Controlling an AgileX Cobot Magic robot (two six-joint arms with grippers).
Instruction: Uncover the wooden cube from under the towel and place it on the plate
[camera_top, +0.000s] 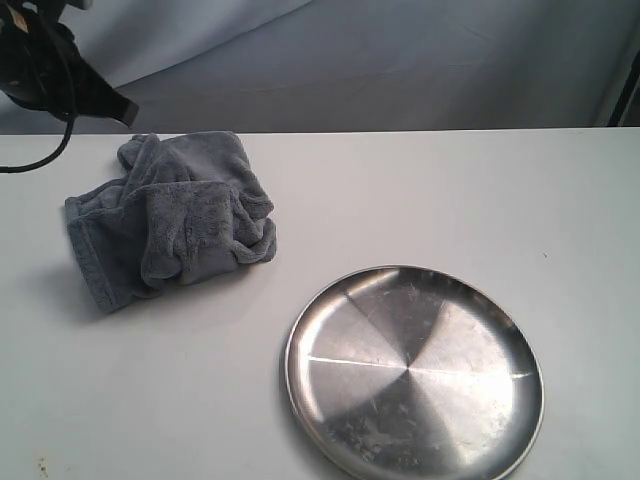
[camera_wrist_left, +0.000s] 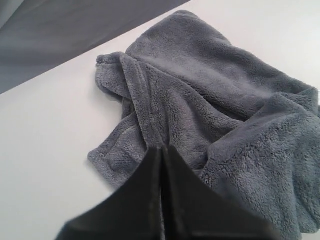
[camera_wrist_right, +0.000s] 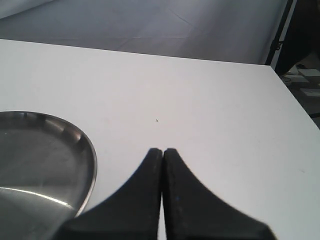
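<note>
The bunched towel (camera_top: 175, 215) sits by the surface's (camera_top: 450, 190) far edge, the plate (camera_top: 415, 375) by its near edge. Left pincer (camera_wrist_left: 162, 148) and right pincer (camera_wrist_right: 163, 150) clench nothing

White table (camera_top: 420, 190), crumpled grey towel (camera_top: 180, 220) at far left, silver plate (camera_top: 415, 375) near right

The plush fleece towel (camera_top: 175, 225) was plain dark grey. The round metal plate (camera_top: 415, 375) was shiny silver, scuffed, with wedge-shaped light and dark reflections. The flat table (camera_top: 450, 200) was plain white. The left fingers (camera_wrist_left: 130, 210) and right fingers (camera_wrist_right: 135, 200) were black.
</note>
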